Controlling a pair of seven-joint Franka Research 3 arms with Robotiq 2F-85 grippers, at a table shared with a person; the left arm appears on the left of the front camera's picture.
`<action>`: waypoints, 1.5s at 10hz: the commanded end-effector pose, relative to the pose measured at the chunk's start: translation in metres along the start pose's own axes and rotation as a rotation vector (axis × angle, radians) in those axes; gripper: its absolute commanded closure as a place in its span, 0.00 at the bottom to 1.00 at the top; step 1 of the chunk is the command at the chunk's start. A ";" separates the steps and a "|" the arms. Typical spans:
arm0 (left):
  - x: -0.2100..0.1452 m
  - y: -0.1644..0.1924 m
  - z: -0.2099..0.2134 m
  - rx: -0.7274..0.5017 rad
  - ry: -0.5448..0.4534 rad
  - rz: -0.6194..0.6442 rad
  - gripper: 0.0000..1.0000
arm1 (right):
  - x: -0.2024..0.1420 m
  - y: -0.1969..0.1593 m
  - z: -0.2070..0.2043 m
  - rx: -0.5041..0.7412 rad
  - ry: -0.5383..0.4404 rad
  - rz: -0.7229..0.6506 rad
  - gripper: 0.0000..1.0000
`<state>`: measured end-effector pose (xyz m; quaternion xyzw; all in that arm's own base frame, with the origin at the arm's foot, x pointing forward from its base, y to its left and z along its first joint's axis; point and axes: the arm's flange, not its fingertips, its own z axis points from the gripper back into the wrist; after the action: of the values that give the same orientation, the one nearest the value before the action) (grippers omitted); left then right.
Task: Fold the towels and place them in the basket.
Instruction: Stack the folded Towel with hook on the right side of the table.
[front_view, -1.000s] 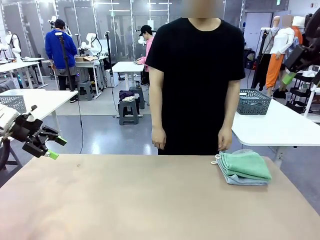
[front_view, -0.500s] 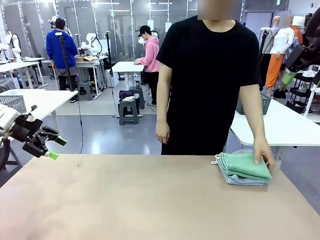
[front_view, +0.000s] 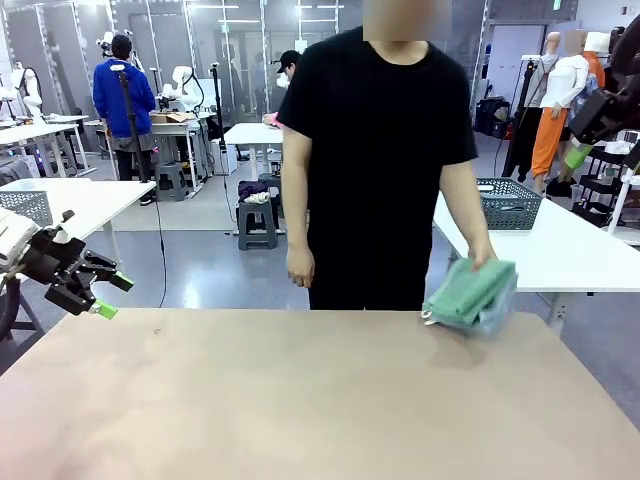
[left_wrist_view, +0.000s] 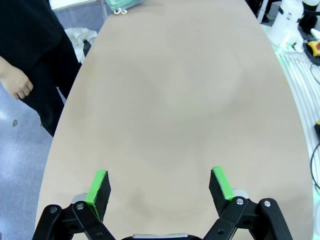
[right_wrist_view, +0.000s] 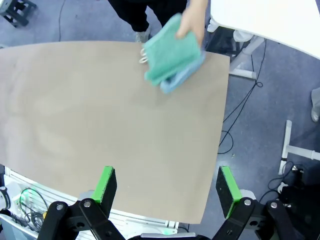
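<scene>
1. Front view: a person in a black T-shirt stands at the far side of the tan table (front_view: 300, 400), one hand (front_view: 482, 258) gripping a folded stack of towels (front_view: 470, 295) near the table's far right edge.
2. The stack is tilted, its right end raised under the hand and its lower left corner down at the table surface; whether it touches the table cannot be told. A green towel lies on top with a pale grey-blue one beneath, and a small white loop hangs at the low corner.
3. The person's other hand (front_view: 299, 268) hangs loose at the side, holding nothing.
4. A dark-grey basket (front_view: 508, 204) with mesh sides sits on a white table (front_view: 560, 255) behind the person, well apart from the towels.
5. The left gripper (front_view: 104, 295) hovers off the table's left edge, its green-padded fingers spread apart with nothing between them.
6. Left wrist view: the same fingers (left_wrist_view: 98, 186) stand wide over bare tabletop.
7. Right wrist view: the right gripper (right_wrist_view: 165, 187) hangs high above the near edge of the table, fingers apart and holding nothing, with the towels and the gripping hand far ahead.
</scene>
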<state>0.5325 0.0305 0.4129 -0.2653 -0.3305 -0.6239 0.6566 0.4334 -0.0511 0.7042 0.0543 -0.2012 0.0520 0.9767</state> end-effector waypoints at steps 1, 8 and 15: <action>0.001 0.000 0.001 0.001 0.000 -0.005 0.00 | 0.001 -0.001 0.001 0.008 0.005 0.011 0.00; 0.001 0.000 0.001 0.001 0.000 -0.005 0.00 | 0.001 -0.001 0.001 0.008 0.005 0.011 0.00; 0.001 0.000 0.001 0.001 0.000 -0.005 0.00 | 0.001 -0.001 0.001 0.008 0.005 0.011 0.00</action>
<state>0.5325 0.0305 0.4129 -0.2653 -0.3305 -0.6239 0.6566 0.4335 -0.0512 0.7041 0.0544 -0.2012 0.0519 0.9767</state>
